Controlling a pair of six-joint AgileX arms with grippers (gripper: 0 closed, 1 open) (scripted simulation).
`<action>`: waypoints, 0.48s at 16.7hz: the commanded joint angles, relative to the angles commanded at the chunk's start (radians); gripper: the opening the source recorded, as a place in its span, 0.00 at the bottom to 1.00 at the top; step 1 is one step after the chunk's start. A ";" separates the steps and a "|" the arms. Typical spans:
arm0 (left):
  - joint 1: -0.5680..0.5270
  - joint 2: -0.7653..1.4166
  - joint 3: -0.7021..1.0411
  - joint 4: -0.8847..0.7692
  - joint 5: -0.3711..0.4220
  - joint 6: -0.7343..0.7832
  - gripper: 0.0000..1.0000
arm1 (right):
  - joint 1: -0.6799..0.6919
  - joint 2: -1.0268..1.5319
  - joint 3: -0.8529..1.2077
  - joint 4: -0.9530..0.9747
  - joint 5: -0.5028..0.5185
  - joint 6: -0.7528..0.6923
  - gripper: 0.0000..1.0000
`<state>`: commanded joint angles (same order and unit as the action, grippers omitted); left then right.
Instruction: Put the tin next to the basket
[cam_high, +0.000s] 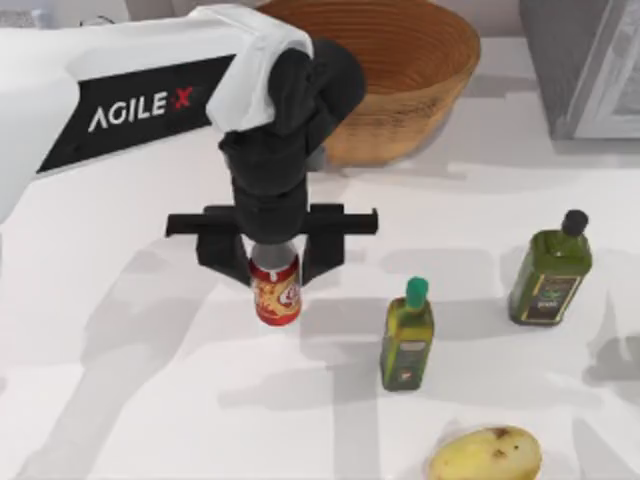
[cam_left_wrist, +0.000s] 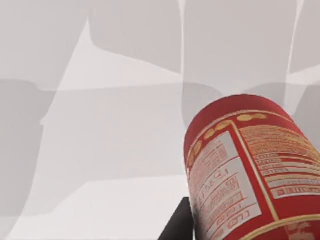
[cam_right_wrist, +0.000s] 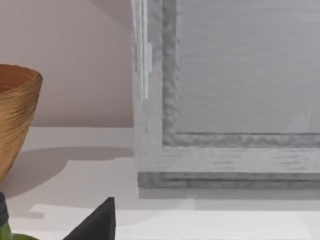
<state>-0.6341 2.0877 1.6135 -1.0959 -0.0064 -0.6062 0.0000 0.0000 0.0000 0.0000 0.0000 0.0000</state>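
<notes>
The tin (cam_high: 276, 292) sits upright near the table's middle, directly under our left gripper (cam_high: 274, 262), whose fingers flank its upper part on either side. Whether the jaws are pinching it or merely straddling it, we cannot tell. In the left wrist view the tin (cam_left_wrist: 245, 170) lies close below the camera, with the white table (cam_left_wrist: 100, 150) beneath it. The basket (cam_high: 400, 80) stands at the far edge, well apart from the tin. Two green bottles (cam_high: 407, 335) (cam_high: 550, 270) and a potato (cam_high: 486, 455) lie to the right. Our right arm is parked off to the right, its camera facing a grey cabinet (cam_right_wrist: 235, 100).

We judge the task barely begun: the carry toward the basket and the set-down remain.
</notes>
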 joint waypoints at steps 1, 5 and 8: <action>0.000 0.000 0.000 0.000 0.000 0.000 0.08 | 0.000 0.000 0.000 0.000 0.000 0.000 1.00; 0.000 0.000 0.000 0.000 0.000 0.000 0.38 | 0.000 0.000 0.000 0.000 0.000 0.000 1.00; 0.000 0.000 0.000 0.000 0.000 0.000 0.60 | 0.000 0.000 0.000 0.000 0.000 0.000 1.00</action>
<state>-0.6341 2.0877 1.6135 -1.0959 -0.0064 -0.6062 0.0000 0.0000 0.0000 0.0000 0.0000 0.0000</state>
